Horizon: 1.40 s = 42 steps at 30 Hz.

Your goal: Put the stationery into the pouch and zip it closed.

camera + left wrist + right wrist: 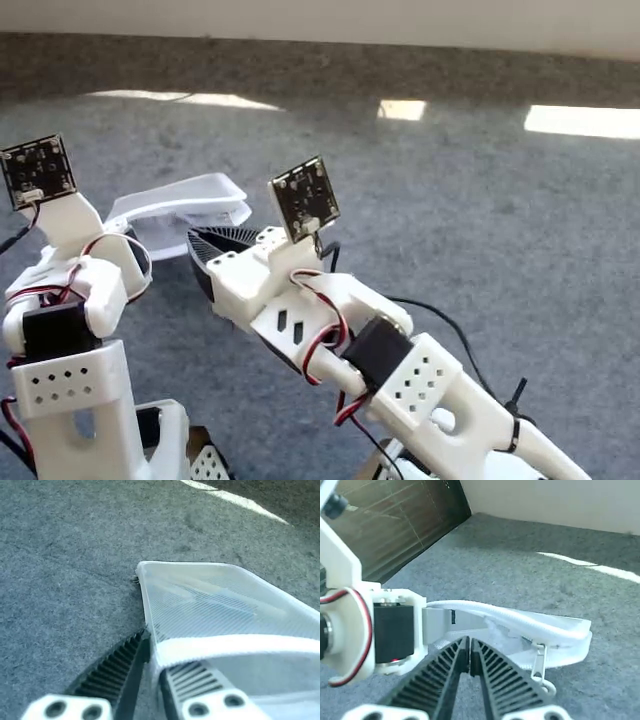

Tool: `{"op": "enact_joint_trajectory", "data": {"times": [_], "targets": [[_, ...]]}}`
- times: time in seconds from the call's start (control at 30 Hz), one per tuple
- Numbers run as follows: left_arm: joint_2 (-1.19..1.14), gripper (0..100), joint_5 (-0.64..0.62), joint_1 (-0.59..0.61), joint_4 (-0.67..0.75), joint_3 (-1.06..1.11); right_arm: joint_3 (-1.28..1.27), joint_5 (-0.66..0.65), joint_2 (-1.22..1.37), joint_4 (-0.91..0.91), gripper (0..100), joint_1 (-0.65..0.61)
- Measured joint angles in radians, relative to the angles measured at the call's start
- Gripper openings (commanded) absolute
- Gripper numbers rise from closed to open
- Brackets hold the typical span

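- Overall, a grey carpet (500, 220) carries two arms, the left arm (70, 330) and the right arm (380, 360), which meet over one white mesh pouch (180, 205).
- The pouch is held up off the carpet between the arms. Faint long shapes (210, 597) show through its mesh, probably the stationery, but too dimly to count.
- The left pincer (152, 652) looks clamped on the pouch's edge, with a white band of fabric lying across one finger.
- The right pincer (469, 642) has its jaws pressed together with nothing visibly between them, and its tips are just beside the pouch's rim.
- One zip pull (538, 661) dangles from the rim, off to one side of the right pincer.
- Judging by this, filling seems done and zipping is the step in hand. The next move would call for the right pincer to part, pinch the small pull and draw it along the rim while the left pincer anchors the pouch.
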<state>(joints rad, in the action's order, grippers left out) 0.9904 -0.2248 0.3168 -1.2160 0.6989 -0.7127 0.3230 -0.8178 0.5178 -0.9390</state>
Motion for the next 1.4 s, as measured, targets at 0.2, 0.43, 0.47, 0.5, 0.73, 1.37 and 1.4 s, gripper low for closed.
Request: {"op": "enact_joint_trajectory", "data": {"times": [0.2,0.43,0.47,0.5,0.73,1.37,1.4], "targets": [[0.0,1,0.0,0.0,0.0,0.0,0.0,0.0,-0.015,0.008,1.1,0.037],[0.0,1,0.0,0.0,0.0,0.0,0.038,0.04,-0.015,0.181,14.3,0.048],[0.0,1,0.0,0.0,0.0,0.0,0.058,0.074,-0.015,0.204,16.4,0.048],[0.0,1,0.0,0.0,0.0,0.0,0.078,0.106,-0.015,0.226,17.3,0.048],[0.0,1,0.0,0.0,0.0,0.0,0.233,0.198,0.107,0.319,17.3,0.048],[-0.002,1,0.0,0.0,0.0,0.009,0.41,0.397,0.37,0.43,17.3,0.068],[-0.002,1,0.0,0.0,0.0,0.009,0.416,0.399,0.358,0.45,17.3,0.069]]}}
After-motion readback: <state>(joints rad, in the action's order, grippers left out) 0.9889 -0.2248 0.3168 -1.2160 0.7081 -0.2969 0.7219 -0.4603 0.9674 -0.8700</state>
